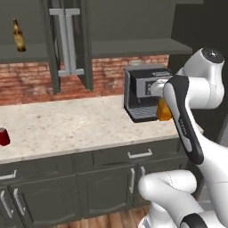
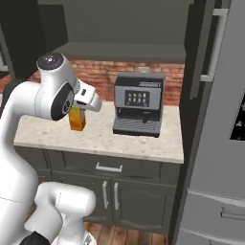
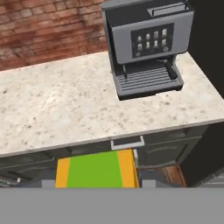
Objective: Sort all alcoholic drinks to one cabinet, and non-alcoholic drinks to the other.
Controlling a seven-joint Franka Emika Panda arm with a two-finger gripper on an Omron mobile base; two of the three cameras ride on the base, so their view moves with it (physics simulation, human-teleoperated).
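A grey coffee machine [image 3: 146, 46] stands on the speckled counter [image 3: 57, 105] before a brick wall [image 3: 48, 30].

Carton [image 2: 76, 119]: orange, green top, upright, held up clear of the counter. Beer bottle [image 1: 18, 36]: amber-brown, upright on the open upper cabinet shelf. Can [image 1: 4, 136]: red, upright on the counter.

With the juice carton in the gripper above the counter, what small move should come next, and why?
Probably lift the juice carton toward the open shelf above the coffee machine, since the beer bottle already stands in the other cabinet. The gripper seems to hold it off the counter.
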